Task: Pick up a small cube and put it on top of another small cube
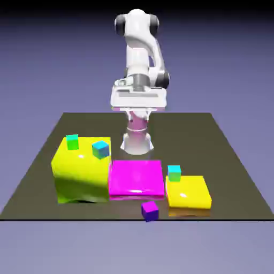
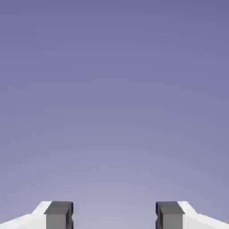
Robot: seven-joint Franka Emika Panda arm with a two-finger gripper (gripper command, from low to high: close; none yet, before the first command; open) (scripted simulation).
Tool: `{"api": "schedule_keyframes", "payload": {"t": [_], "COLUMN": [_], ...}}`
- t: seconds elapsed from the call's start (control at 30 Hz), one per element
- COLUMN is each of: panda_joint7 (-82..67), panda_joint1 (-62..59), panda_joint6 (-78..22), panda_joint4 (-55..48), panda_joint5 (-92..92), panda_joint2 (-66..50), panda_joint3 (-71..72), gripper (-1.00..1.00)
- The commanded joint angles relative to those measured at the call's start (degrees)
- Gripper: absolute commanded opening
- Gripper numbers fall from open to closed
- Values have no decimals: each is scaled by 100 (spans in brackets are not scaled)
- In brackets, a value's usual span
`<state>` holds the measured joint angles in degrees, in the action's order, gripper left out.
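Only purple cube (image 1: 150, 211) at table (image 1: 235, 160) edge

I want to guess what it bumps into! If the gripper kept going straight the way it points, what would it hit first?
Nothing that shows. In the hand view the open gripper points at plain blue-violet backdrop, with no cube or block ahead. The way looks free, though depth there is hard to judge.

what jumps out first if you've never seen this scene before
The bright blocks at the table's near edge grab the eye: a tall yellow block on the exterior view's left, a flat magenta slab in the middle and a low yellow block on the right. Small cubes dot them: a green cube and a blue cube on the tall block, a cyan cube on the low one, a purple cube on the table. The claw gapes open at blank backdrop.
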<state>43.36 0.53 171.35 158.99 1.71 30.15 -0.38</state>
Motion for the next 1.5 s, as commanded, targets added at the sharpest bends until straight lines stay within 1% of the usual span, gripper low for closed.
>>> {"api": "schedule_keyframes", "payload": {"t": [0.0,1.2,1.23,1.3,1.33,1.37,1.4,1.47], "panda_joint7": [75,2772,2772,2566,2533,2533,2533,2739], "panda_joint1": [-13,-484,-484,-252,-214,-214,-214,-447], "panda_joint6": [-221,-8137,-8137,-7639,-7560,-7560,-7560,-8057], "panda_joint4": [-167,-6145,-6145,-5868,-5823,-5823,-5823,-6100], "panda_joint5": [142,5234,5234,5504,5547,5547,5547,5278], "panda_joint2": [-208,-7664,-7664,-7875,-7909,-7909,-7909,-7698], "panda_joint3": [-32,-1162,-1162,-987,-959,-959,-959,-1134], "gripper": [0,0,0,0,0,-100,-100,-100]}}
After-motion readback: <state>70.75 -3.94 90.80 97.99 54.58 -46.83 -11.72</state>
